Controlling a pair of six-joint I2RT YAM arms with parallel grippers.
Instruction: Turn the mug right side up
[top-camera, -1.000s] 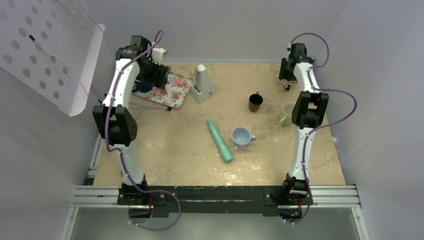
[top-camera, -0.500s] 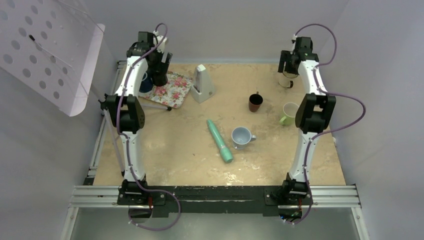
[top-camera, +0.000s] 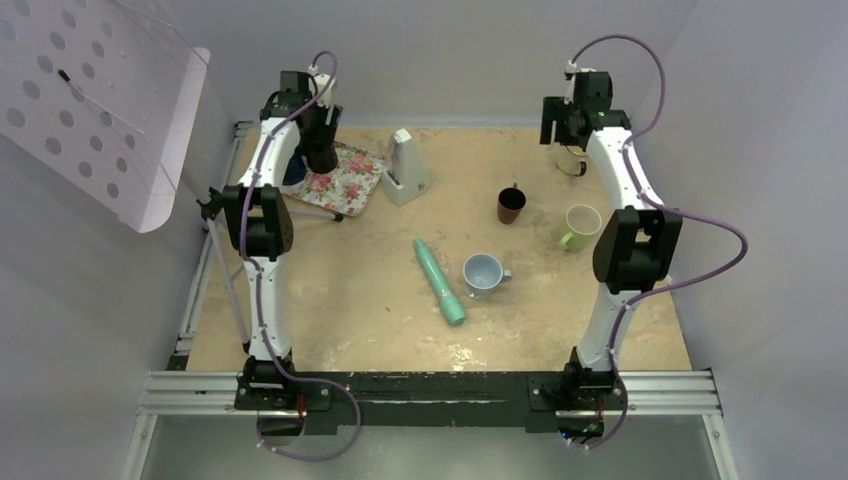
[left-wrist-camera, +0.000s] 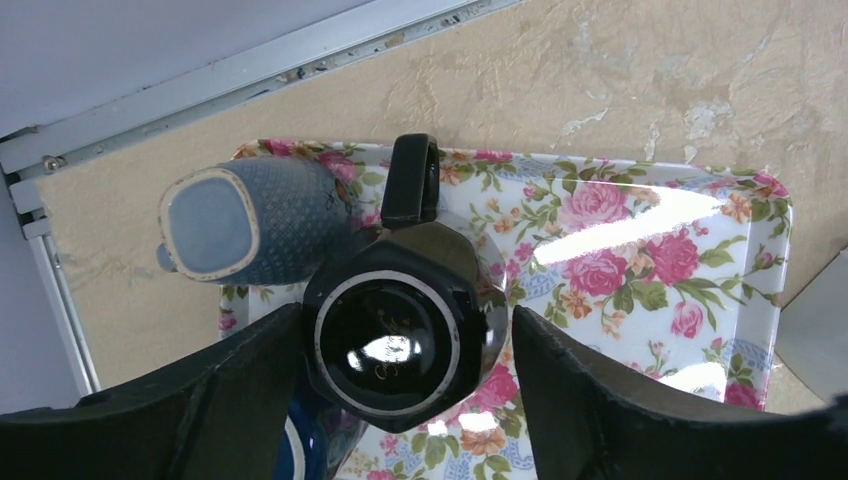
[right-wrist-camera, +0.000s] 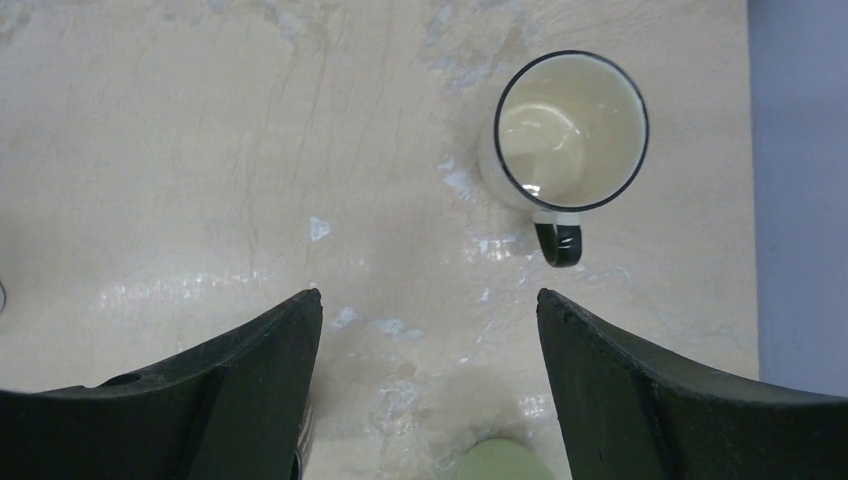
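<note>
Black mug (left-wrist-camera: 392, 345) inverted on tray (left-wrist-camera: 640, 245) — left end effector (left-wrist-camera: 405, 320) spread astride, right end effector (right-wrist-camera: 428, 300) spread

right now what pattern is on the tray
Pink roses on white; the tray shows best in left wrist view.

**Top view:** fixed, high above and behind the near edge of the bench (top-camera: 380, 330), tilted down over its whole surface. **Left wrist view:** close, straight down on the floral tray (left-wrist-camera: 650, 230), which the top view shows far-left. **Right wrist view:** close, straight down on the cream mug (right-wrist-camera: 570, 130), far-right from above.
</note>
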